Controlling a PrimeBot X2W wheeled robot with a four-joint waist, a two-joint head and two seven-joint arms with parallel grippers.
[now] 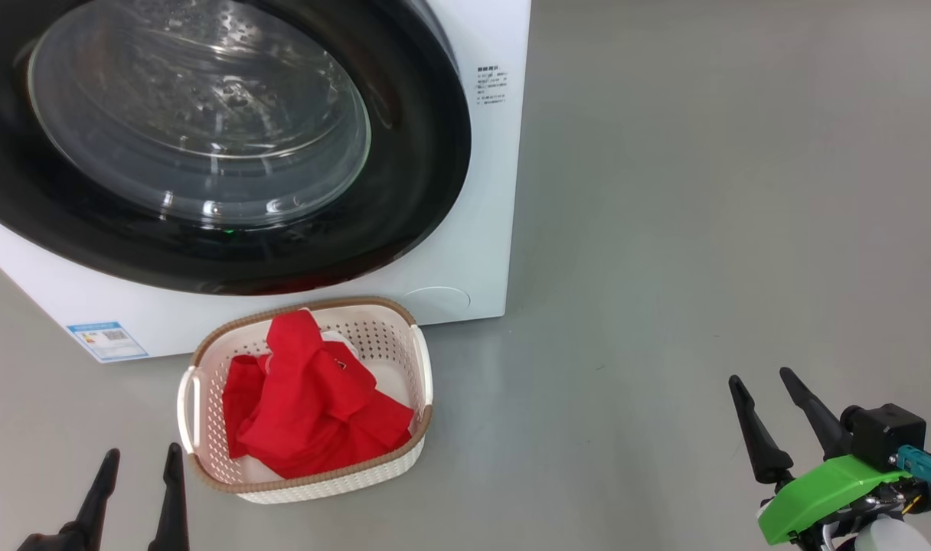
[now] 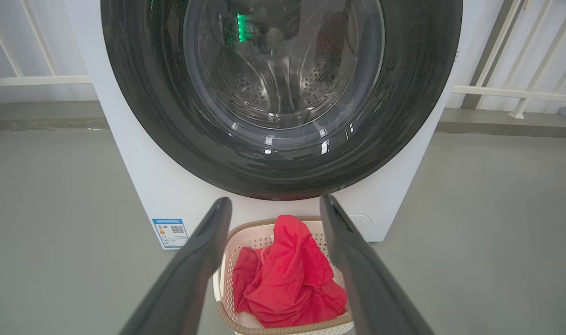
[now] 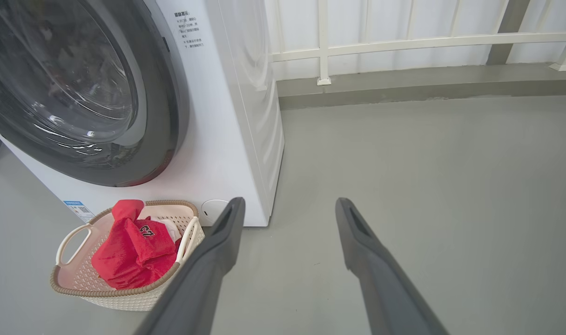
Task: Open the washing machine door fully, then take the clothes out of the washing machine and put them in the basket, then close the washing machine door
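Observation:
The washing machine (image 1: 465,252) stands white at the upper left, and its round black-rimmed door (image 1: 205,145) lies flat against the front, shut. Red clothes (image 1: 312,402) are piled in the cream basket (image 1: 416,360) on the floor just before the machine. My left gripper (image 1: 142,467) is open at the lower left, fingers empty, a short way left of the basket. In the left wrist view the door (image 2: 283,93) fills the top and the clothes (image 2: 287,274) show between the fingers (image 2: 204,260). My right gripper (image 1: 764,383) is open over bare floor, far right of the basket (image 3: 78,277).
Grey floor (image 1: 703,229) spreads wide to the right of the machine. A white railing (image 3: 404,44) and a low kerb run behind it. A blue label (image 1: 107,340) marks the machine's lower left corner.

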